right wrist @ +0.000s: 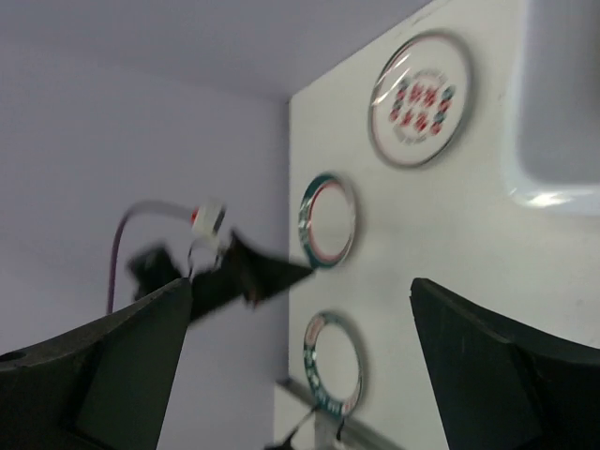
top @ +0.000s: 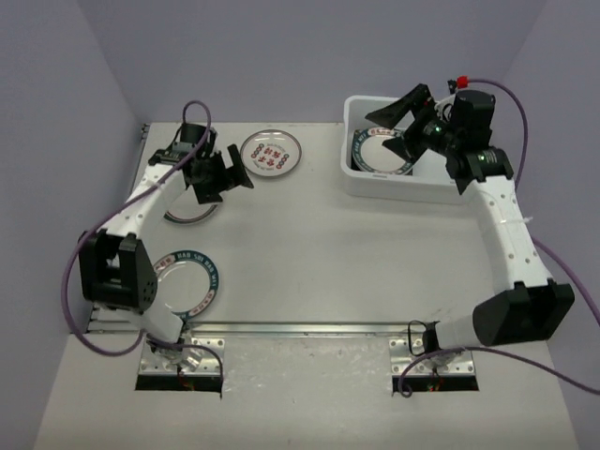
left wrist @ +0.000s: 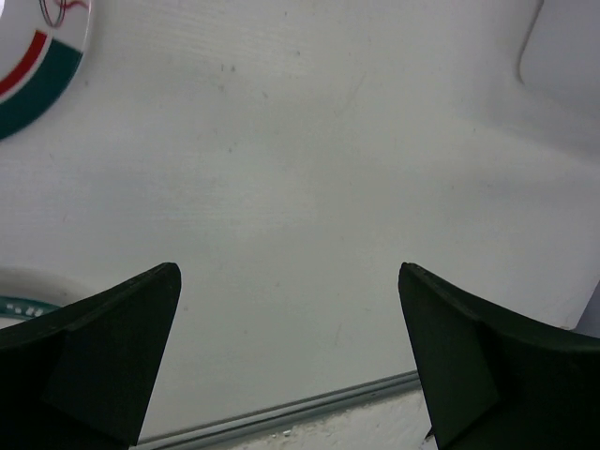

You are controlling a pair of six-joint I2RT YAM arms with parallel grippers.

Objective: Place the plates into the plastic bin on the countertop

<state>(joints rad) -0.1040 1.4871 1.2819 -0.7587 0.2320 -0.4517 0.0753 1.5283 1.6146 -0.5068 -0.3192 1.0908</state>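
Plates near to far, teal plate by our rail, second teal plate under our left gripper, wide open and empty, open countertop between, red plate beyond, right gripper open, empty over bin holding one plate

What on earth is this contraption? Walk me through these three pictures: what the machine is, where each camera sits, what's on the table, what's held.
Two robot arms are bolted at the table's near edge. The overhead picture looks down from behind them; the other two come from cameras on each wrist.

The left claw is open over the table, holding nothing. The right claw is open above the white bin, also empty.

One teal-rimmed plate lies in the bin. Out on the table: a red-patterned plate, a teal-rimmed plate near the left arm's base, and another plate partly hidden under that arm.
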